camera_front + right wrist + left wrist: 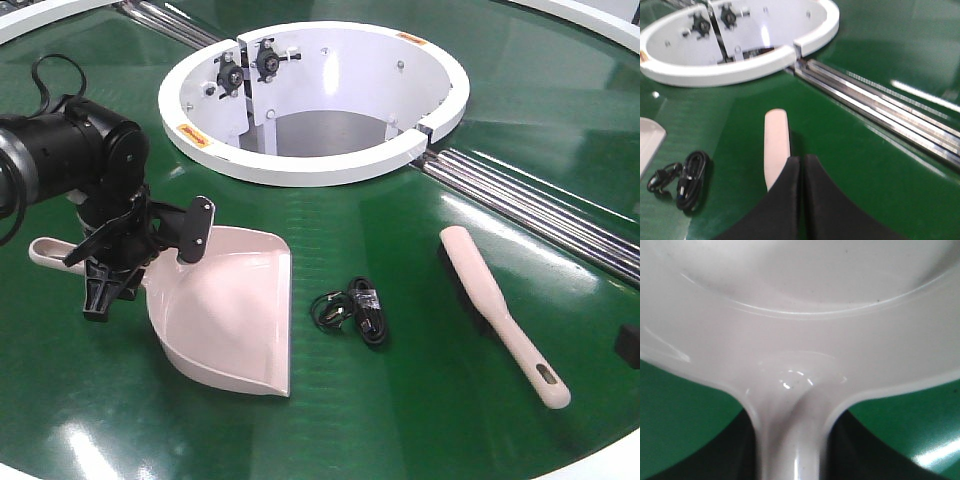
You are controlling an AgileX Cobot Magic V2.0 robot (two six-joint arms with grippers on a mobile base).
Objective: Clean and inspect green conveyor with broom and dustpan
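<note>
The pale pink dustpan (225, 305) lies flat on the green conveyor (400, 420), left of centre, with its handle pointing left. My left arm (85, 150) reaches down over that handle. In the left wrist view my left gripper (792, 445) is shut on the dustpan (800, 315) handle, a dark finger pressed to each side near the scoop. The broom (495, 300) lies on the belt at the right, slotted end nearest. My right gripper (802, 159) is shut and empty, held in front of the broom (776, 145), whose far rounded end shows beyond the fingertips.
A coiled black cable (352, 312) lies between dustpan and broom; the cable (682, 182) also shows at the left of the right wrist view. The white central ring (310, 165) stands behind. Silver roller seams (540, 205) run back right. A black corner (628, 345) shows at the right edge.
</note>
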